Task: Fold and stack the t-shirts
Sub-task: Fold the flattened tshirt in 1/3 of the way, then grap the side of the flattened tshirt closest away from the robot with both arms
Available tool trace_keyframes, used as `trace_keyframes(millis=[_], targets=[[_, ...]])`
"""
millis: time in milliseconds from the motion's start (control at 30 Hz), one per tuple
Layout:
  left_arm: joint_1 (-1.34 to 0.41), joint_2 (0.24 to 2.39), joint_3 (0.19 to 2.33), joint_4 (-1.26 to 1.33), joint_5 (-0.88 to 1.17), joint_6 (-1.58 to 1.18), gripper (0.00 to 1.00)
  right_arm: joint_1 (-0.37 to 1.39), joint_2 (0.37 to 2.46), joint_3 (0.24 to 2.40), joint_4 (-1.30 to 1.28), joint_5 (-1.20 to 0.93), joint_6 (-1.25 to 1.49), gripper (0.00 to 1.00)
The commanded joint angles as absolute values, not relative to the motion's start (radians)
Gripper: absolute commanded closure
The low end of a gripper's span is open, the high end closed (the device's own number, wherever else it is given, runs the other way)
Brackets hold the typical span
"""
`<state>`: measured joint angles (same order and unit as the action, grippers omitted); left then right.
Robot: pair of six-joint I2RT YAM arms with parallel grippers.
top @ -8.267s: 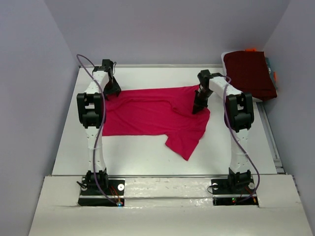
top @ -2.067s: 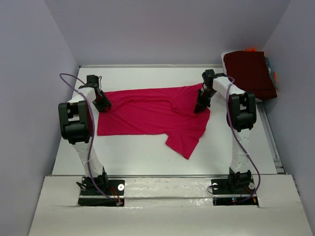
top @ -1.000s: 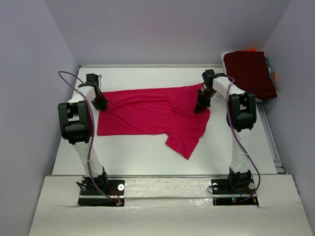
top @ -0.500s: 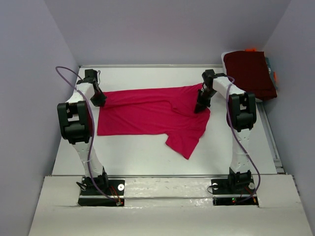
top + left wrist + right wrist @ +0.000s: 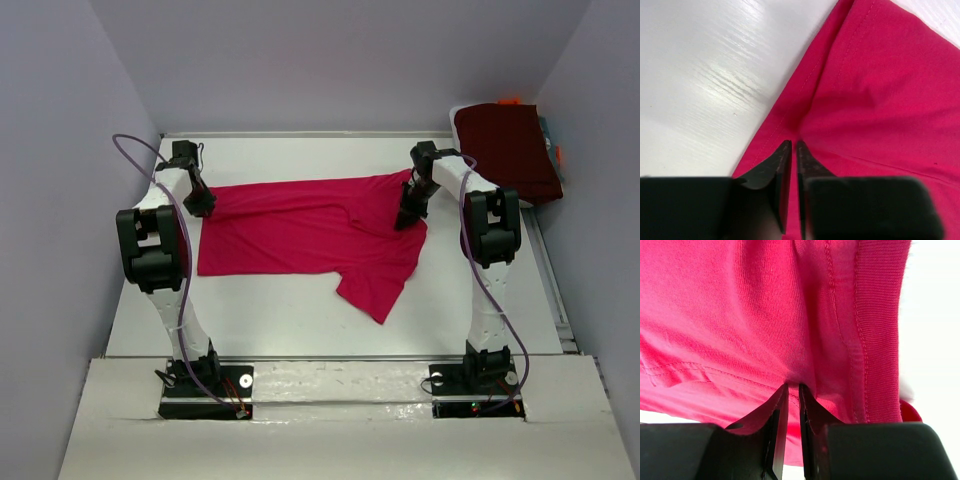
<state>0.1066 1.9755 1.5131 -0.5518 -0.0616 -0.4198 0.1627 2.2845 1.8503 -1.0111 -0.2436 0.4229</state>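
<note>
A crimson-pink t-shirt (image 5: 300,225) lies spread across the white table (image 5: 290,300), with one sleeve trailing toward the near right. My left gripper (image 5: 203,207) sits at the shirt's far-left corner. In the left wrist view its jaws (image 5: 793,142) stand nearly together on a pinch of the hemmed edge (image 5: 880,90). My right gripper (image 5: 405,218) is at the shirt's far-right part, jaws (image 5: 793,386) shut on puckered pink cloth (image 5: 740,315) beside a ribbed band. A folded dark maroon t-shirt (image 5: 508,150) rests at the back right.
The maroon garment lies on a white bin-like holder (image 5: 548,190) off the table's right rear corner, with small orange and teal items behind it. Grey walls close in on the left, back and right. A purple cable (image 5: 135,150) loops off the left arm.
My left gripper has shifted slightly left and toward the near edge, drawing the shirt's far-left corner with it. The right arm and the rest of the shirt have stayed put.
</note>
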Motion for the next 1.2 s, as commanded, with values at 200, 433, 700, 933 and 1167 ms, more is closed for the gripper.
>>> trace_keyframes(millis=[200, 433, 700, 933, 1167], targets=[[0.11, 1.933, 1.493, -0.58, -0.101, -0.428, 0.38, 0.16, 2.316, 1.812, -1.034, -0.15, 0.405, 0.79], [0.11, 1.914, 1.5, -0.558, -0.091, -0.437, 0.31, 0.16, 2.301, 1.819, -1.035, -0.144, 0.408, 0.79], [0.1, 2.005, 1.695, -0.575, -0.028, -0.439, 0.31, 0.16, 2.301, 1.972, -1.015, -0.155, 0.457, 0.79], [0.043, 2.132, 1.89, -0.612, 0.063, -0.417, 0.31, 0.16, 2.358, 2.17, -1.02, -0.11, 0.499, 0.78], [0.002, 2.253, 2.014, -0.69, 0.11, -0.399, 0.32, 0.16, 2.436, 2.307, -1.066, -0.15, 0.525, 0.77]])
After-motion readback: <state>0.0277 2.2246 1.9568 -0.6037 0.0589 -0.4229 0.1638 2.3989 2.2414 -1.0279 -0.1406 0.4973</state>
